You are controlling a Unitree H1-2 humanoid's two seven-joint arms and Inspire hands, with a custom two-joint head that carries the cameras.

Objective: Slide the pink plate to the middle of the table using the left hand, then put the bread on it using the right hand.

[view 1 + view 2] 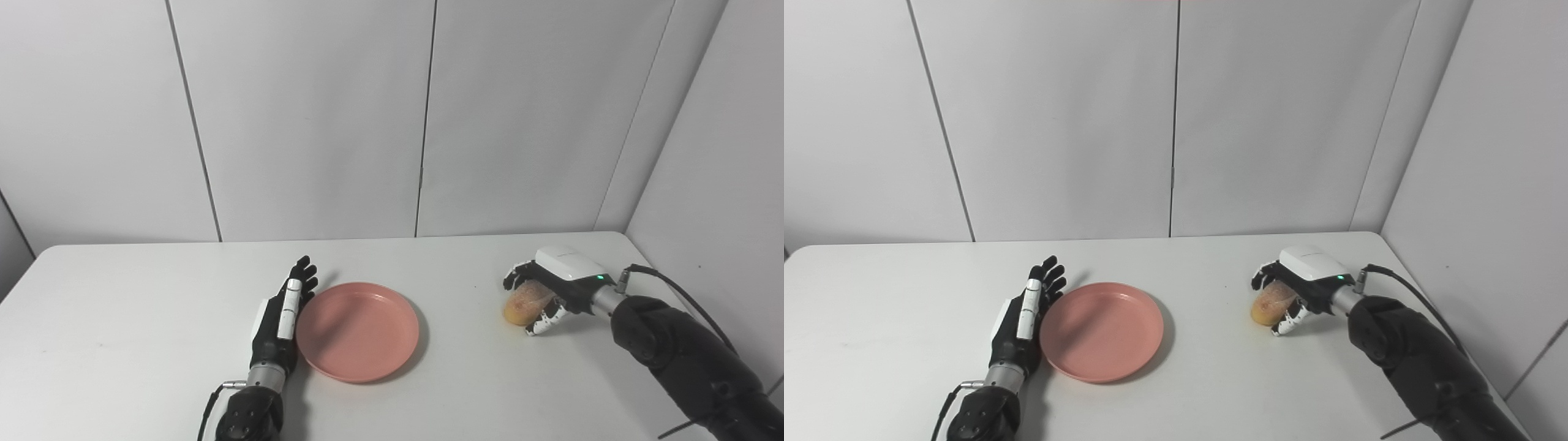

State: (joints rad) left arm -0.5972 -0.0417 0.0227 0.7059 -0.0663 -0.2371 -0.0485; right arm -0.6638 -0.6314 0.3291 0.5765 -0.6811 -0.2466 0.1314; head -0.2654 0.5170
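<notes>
Now I am holding the bread point(524, 302) in my right hand point(547, 291), fingers gripping it, right of the pink plate point(358, 331); my left hand point(283, 313), fingers straight and holding nothing, is touching its left rim.

Desk point(153, 318): white, matte top, spanning the lower half of the frame, with rounded far corners showing at left and right. A tiny dark speck point(473, 286) is sitting on the surface a little right of centre.

Back wall point(306, 122): pale grey panels filling the upper half, split by thin dark vertical seams; one seam is running down near centre, another leaning through the upper left.

Side wall point(723, 184): a further grey panel is angling in along the right edge, meeting the back wall at the upper right corner.
</notes>
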